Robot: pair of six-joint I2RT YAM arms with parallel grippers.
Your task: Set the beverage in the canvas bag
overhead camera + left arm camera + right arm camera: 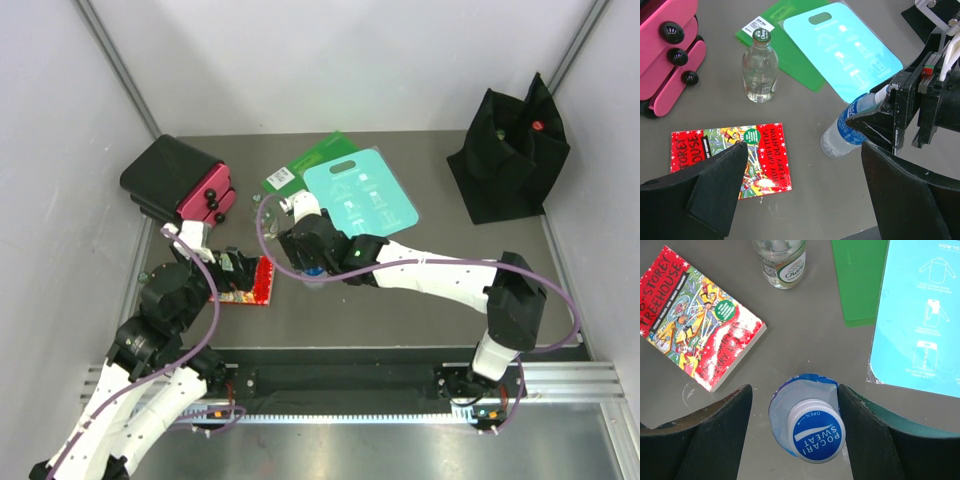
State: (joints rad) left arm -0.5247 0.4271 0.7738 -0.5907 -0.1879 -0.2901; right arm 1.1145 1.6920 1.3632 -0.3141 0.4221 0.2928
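The beverage, a clear plastic bottle [790, 407] with a blue label and a blue Pocari Sweat cap, stands on the grey table. My right gripper [795, 390] hangs over it, open, one finger on each side. The right finger [860, 415] lies against the bottle; a strip of table shows between the left finger and the bottle. From the left wrist the same bottle [840, 135] sits under the right gripper. My left gripper [802, 170] is open and empty, high over a red book [730, 157]. The black canvas bag [510, 160] stands at the far right corner, its mouth upward.
A glass bottle [759, 70] with a green cap stands behind the book. A teal board [360, 195] and a green board [315, 160] lie at the back middle. A black case with a pink-red edge [180, 185] sits at the back left. White walls close in the table.
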